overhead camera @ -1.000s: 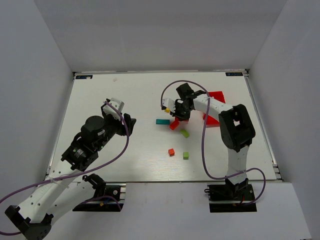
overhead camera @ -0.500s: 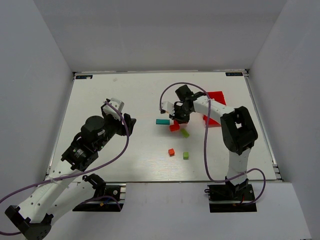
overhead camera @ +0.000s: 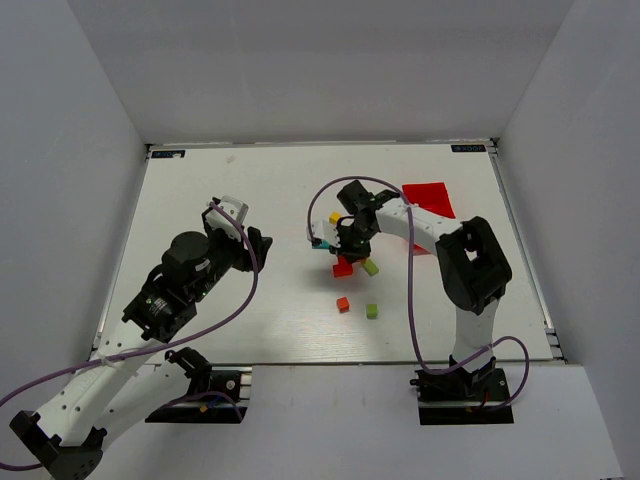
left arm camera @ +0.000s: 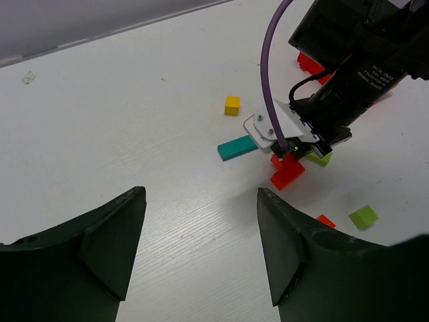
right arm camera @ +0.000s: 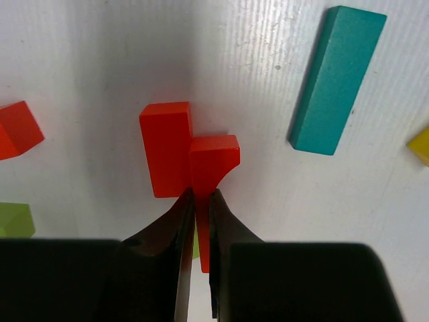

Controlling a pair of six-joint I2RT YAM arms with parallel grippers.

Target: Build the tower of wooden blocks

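The right gripper is clamping a red block just beside the red bar, near the teal bar on the table, seemingly aligning a tower base, while the left gripper is hovering well apart, fingers spread wide.

Bright, even light from above — soft shadows on the white table; top view sharp, wrist views blurred close in.

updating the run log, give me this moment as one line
right gripper: shut on red block, beside red bar | left gripper: open | teal bar: lying flat, apart
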